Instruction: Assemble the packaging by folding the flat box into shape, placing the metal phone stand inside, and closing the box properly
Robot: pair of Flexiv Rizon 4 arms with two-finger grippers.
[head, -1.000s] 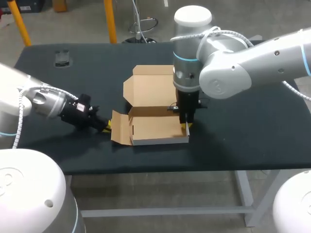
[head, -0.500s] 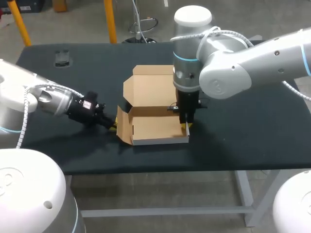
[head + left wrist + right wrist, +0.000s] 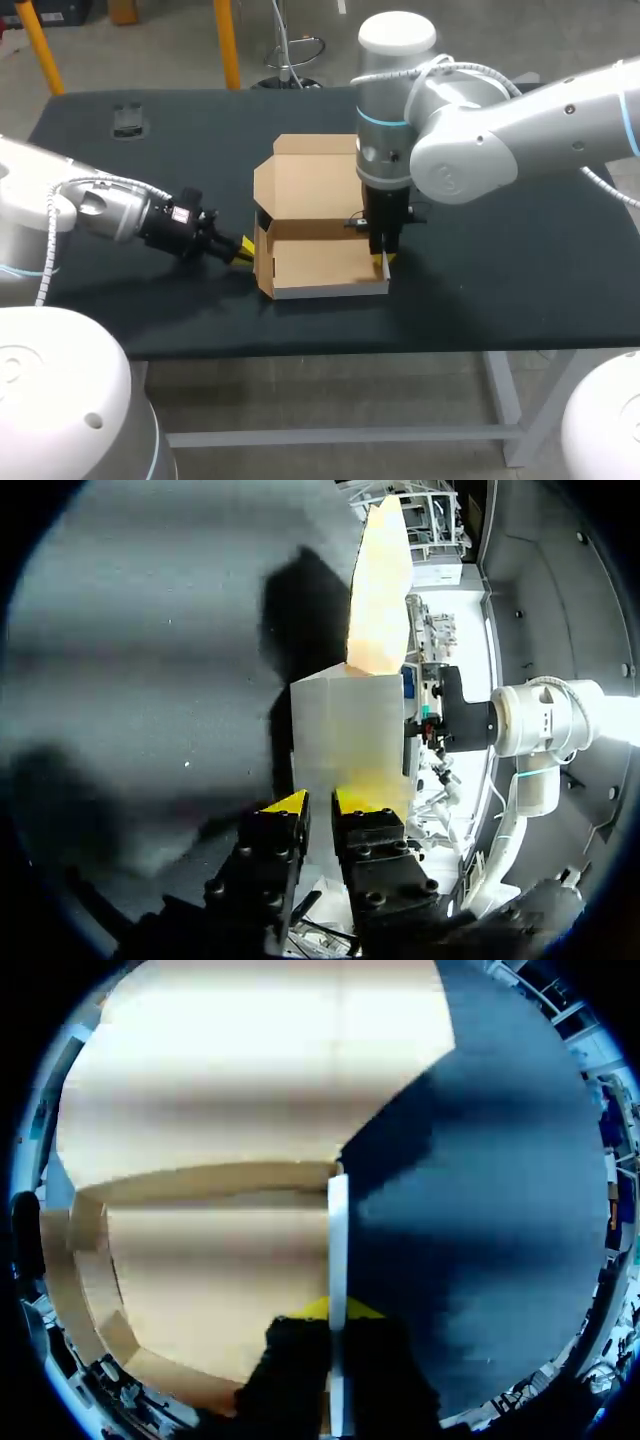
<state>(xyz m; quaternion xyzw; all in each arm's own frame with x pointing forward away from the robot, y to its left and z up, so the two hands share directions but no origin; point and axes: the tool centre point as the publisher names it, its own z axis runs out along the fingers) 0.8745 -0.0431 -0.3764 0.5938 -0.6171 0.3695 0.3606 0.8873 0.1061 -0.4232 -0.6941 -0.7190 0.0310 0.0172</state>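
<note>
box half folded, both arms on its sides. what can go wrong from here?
1. The left gripper pushes the left flap from outside. Pushed further, the box may slide, or the flap may buckle inward.
2. The right gripper pinches the right wall. A skewed pull-off might bend it or lift the box.
3. Once let go, the flap may spring open again.

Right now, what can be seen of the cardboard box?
The cardboard box, brown inside and white outside, sits half folded on the black table: a shallow tray with its lid open behind it. Its left side flap stands upright, with the left gripper against its outside. The right gripper pinches its right wall. Nothing shows inside.
</note>
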